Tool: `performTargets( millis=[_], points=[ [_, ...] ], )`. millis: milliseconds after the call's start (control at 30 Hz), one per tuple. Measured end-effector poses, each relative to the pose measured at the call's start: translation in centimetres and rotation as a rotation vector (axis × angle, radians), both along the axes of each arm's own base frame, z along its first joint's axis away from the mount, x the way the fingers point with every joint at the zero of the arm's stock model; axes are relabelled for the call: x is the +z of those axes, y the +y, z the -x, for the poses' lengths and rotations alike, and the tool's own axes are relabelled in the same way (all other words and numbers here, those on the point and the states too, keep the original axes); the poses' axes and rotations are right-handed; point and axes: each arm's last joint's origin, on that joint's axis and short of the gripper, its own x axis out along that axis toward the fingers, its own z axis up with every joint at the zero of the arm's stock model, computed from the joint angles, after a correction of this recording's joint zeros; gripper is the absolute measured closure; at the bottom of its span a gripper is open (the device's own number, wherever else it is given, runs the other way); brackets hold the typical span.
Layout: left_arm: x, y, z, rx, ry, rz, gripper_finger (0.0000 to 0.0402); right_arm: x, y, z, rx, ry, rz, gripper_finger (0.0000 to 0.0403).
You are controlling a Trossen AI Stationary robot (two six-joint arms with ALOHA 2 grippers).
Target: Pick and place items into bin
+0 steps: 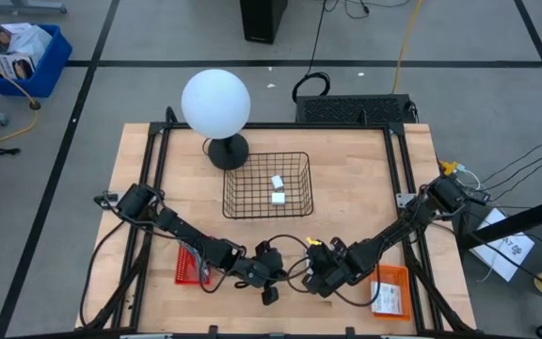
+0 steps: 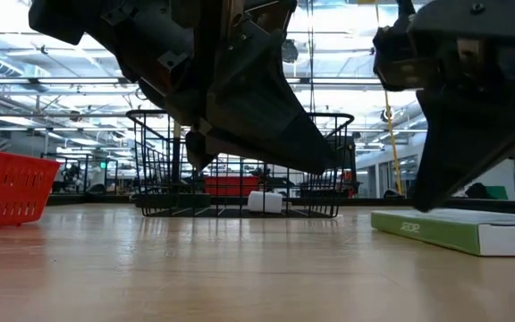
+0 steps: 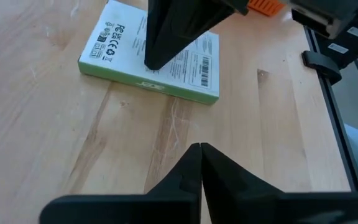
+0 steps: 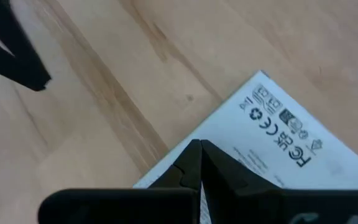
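Observation:
A flat white printed packet (image 3: 114, 43) with a green edge lies on the wood near the table's near edge; it also shows in the low view as the packet (image 2: 454, 229) and in the right wrist view as the packet (image 4: 278, 149). My right gripper (image 4: 201, 144) is shut, its tips pointing down at the packet's top face (image 2: 418, 204). My left gripper (image 3: 201, 148) is shut and hovers just left of it (image 1: 276, 273). Two white blocks (image 1: 277, 188) lie in the black wire basket (image 1: 266, 156). Other items are in view. My right gripper's shut fingertips (image 3: 151, 62) come from above at the packet's printed top face (image 3: 166, 59), which lies flat on the table. Whether the tips touch it or stop just above it, I cannot tell.
A white globe lamp (image 1: 215, 104) stands at the far edge beside the wire basket. A red tray (image 1: 191, 264) sits on the near left. An orange tray (image 1: 390, 290) holding a white packet sits on the near right. Bare wood lies between basket and grippers.

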Motion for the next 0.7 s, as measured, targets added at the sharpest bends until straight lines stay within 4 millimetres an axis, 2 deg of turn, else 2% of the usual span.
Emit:
performTargets(
  millis=[133, 300, 400, 533, 700],
  points=[
    [0.1, 0.0, -0.1, 0.0, -0.014, 0.007, 0.0375, 0.7, 0.4, 0.4, 0.012, -0.036, 0.017, 0.0403],
    [0.5, 0.3, -0.5, -0.002, -0.059, 0.008, 0.0386, 1.3, 1.2, 1.7, -0.003, -0.021, 0.005, 0.0403],
    [0.7, 1.3, -1.2, 0.012, -0.086, 0.012, 0.0397, 1.5, 1.2, 3.0, -0.064, 0.051, 0.003, 0.0403],
    [0.4, 3.1, -1.7, 0.033, -0.035, 0.064, 0.0392, 1.3, 1.1, 4.8, -0.17, 0.143, 0.039, 0.0403],
    [0.0, 4.7, -2.0, 0.075, 0.025, 0.08, 0.0397, 1.2, 0.7, 5.9, -0.245, 0.248, 0.044, 0.0403]
  ],
)
